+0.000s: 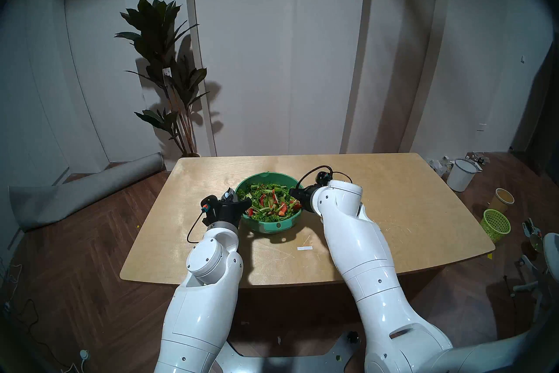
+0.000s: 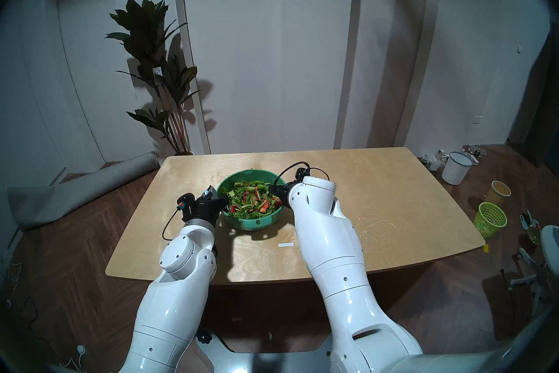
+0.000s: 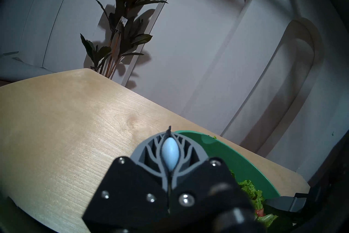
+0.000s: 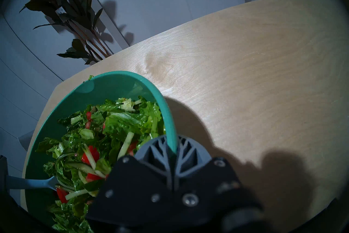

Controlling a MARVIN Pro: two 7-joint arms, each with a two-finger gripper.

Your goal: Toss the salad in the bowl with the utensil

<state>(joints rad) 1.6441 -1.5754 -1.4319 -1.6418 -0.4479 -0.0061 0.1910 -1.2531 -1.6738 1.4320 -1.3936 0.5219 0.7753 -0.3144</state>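
Head pair high above the near edge of the pale wooden table [image 1: 393, 181], both wrist cameras low, close — sharing the round green plastic bowl [image 4: 117, 83] and the table's far-left corner

text: none legible | plant [image 3: 124, 24] tag [image 3: 122, 23]: marks too small to read | white strip [image 1: 304, 248] on surface [image 1: 393, 196]: blank

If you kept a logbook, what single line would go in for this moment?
left tool: shut on fork, tip in salad | right tool: shut on bowl rim | table: bowl standing
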